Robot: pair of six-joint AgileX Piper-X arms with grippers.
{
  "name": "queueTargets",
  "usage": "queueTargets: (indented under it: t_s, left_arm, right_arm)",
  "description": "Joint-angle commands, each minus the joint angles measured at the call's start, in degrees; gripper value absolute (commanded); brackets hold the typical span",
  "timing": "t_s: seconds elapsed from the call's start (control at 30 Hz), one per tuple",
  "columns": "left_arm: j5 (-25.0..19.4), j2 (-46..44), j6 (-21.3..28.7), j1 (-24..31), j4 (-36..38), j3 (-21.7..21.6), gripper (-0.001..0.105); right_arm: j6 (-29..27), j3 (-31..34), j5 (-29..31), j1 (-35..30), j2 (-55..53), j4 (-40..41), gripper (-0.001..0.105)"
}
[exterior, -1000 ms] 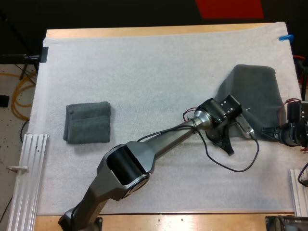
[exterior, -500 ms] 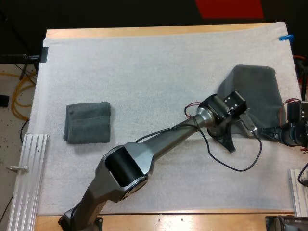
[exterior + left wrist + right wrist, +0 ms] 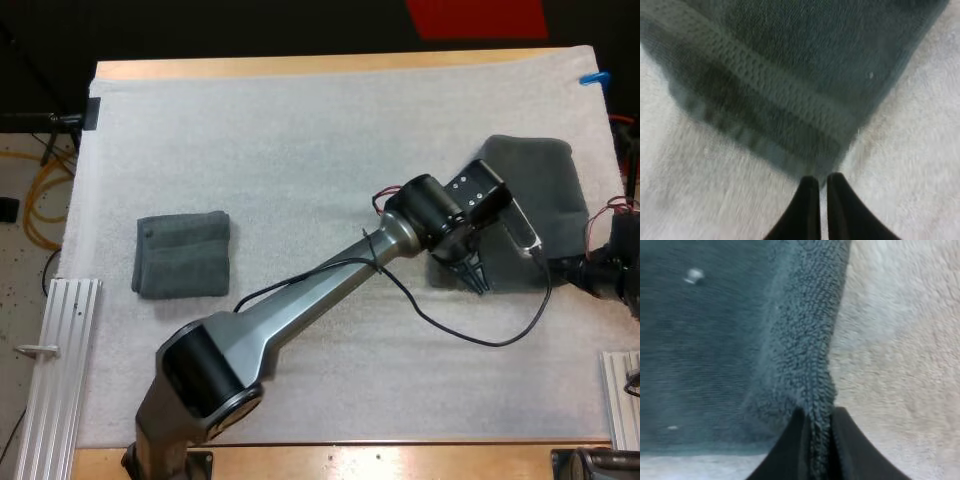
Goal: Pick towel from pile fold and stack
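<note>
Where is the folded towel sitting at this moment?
In the high view the folded towel lies on the left side of the white mat, by itself, well away from the spread towel at the mat's right side.

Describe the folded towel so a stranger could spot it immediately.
On the white mat, look toward the left side as the high view shows it. A small dark grey-green folded towel lies there alone. Unlike the larger spread towel at the right, it is a compact square of stacked layers.
</note>
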Motion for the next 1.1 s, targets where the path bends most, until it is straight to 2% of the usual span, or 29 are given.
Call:
queueTargets:
  t_s: [0.0,0.13,0.27,0.37,0.47,0.53,0.57,0.6,0.63,0.9,1.07]
  left_arm:
    - [-1.3,-2.2,0.2,-0.1,0.9,-0.4,0.0]
    - [-2.1,-5.1,1.2,0.1,2.0,-0.4,0.0]
    - [-1.5,-4.9,1.7,0.6,1.9,-0.3,0.0]
    - [0.0,-3.4,6.5,0.5,2.0,-0.3,0.002]
    - [0.8,-1.3,10.5,0.2,0.9,-0.3,0.016]
    - [0.6,0.7,10.6,0.3,-0.5,-0.3,0.038]
    - [0.6,1.3,10.6,0.3,-0.8,-0.3,0.043]
    - [0.6,2.4,10.4,0.3,-1.6,-0.3,0.055]
    - [0.6,3.6,9.9,0.3,-2.1,-0.3,0.062]
    - [0.8,10.7,6.1,3.0,-1.4,-0.3,0.059]
    - [7.7,12.9,3.5,5.9,-1.1,-0.3,0.059]
  right_arm:
    - [-0.2,-0.2,-2.3,-0.3,-1.8,0.7,0.0]
    - [-0.2,-1.2,-5.6,-0.3,-4.6,2.6,0.0]
    - [-0.1,-1.3,-5.6,-0.3,-5.8,2.6,0.0]
    - [0.2,-1.3,-5.6,-0.3,-5.8,3.1,0.0]
    - [0.2,-1.3,-5.6,-0.3,-5.8,3.1,0.0]
    - [0.2,-1.3,-5.6,-0.3,-5.8,3.1,0.0]
    - [0.2,-1.3,-5.6,-0.3,-5.8,3.1,0.0]
    - [0.2,-1.3,-5.6,-0.3,-5.8,3.1,0.0]
    - [0.2,-1.3,-5.6,-0.3,-5.8,3.1,0.0]
    - [0.2,-1.3,-5.6,-0.3,-5.8,3.1,0.0]
    - [0.2,-1.3,-5.6,-0.3,-5.8,3.1,0.0]
